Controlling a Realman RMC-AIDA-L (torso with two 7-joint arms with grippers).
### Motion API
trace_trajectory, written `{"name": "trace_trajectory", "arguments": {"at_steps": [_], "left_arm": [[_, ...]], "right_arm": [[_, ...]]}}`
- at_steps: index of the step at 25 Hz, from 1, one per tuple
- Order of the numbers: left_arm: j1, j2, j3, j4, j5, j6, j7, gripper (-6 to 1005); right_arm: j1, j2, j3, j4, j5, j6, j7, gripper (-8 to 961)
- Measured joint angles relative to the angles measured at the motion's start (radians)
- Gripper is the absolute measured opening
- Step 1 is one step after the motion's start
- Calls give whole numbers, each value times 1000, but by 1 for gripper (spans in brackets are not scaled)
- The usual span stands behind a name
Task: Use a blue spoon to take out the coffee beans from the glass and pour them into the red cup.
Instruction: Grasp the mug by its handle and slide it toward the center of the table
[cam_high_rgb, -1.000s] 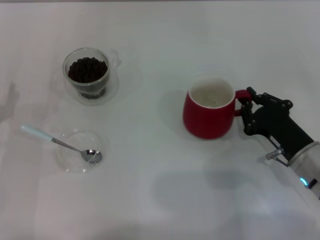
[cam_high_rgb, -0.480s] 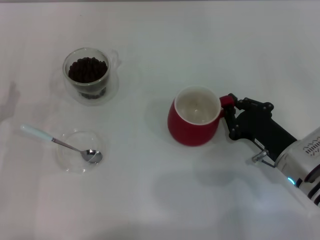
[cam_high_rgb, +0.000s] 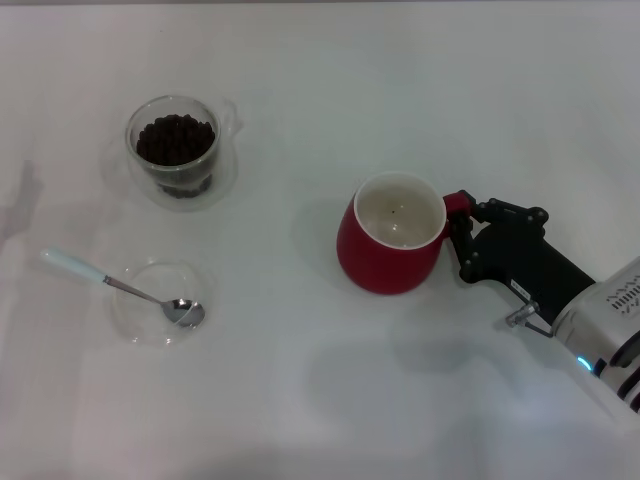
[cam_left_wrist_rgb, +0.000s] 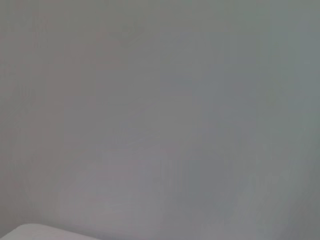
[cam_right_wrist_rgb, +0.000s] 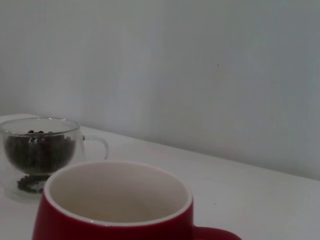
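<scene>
Markings: no brand, label or readable text shows on any item; small dark marks on the pale casing of the right arm cannot be read.
Right gripper (cam_high_rgb: 462, 232): enters from the right edge of the head view, its black fingers (cam_high_rgb: 478, 213) clamped on the red loop handle of the red cup (cam_high_rgb: 388, 250).
Red cup: right of centre on the white table (cam_high_rgb: 330, 400), upright or very slightly tilted, whitish inside facing up, handle pointing toward the right gripper. One tiny dark speck shows inside; what it is cannot be told. The right wrist view shows its rim and inside close up (cam_right_wrist_rgb: 117, 200).
Glass (cam_high_rgb: 177, 147): far left of the table, well apart from the red cup, upright, small clear handle on the side toward the cup. In the right wrist view it stands beyond the red cup (cam_right_wrist_rgb: 40, 155).
Coffee beans (cam_high_rgb: 175, 140): dark heap filling the glass almost to the rim.
Blue spoon (cam_high_rgb: 120, 287): near left of the table, nearer the robot than the glass. Its metal bowl rests inside a shallow clear dish (cam_high_rgb: 135, 318); the pale handle sticks out past the dish rim toward the left edge.
Left gripper: not visible in any view; the left wrist view shows only a plain grey surface.
</scene>
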Motion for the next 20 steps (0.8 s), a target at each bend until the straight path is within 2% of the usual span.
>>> {"name": "trace_trajectory", "arguments": {"at_steps": [7,13,18,20], "left_arm": [[0,0,0,0,0,0,0,862],[2,0,0,1,0,1,0,862],[4,1,0,2,0,3,0,861],[4,2,0,2,0,4,0,862]], "right_arm": [[0,-2,8,-8,6,1,61,120],[-2,-7,8,-8,1,-7,101,298],[-8,-14,3,-7,1,-12,127,507],[-12,-16,1,-4,-3,-22,145,540]]}}
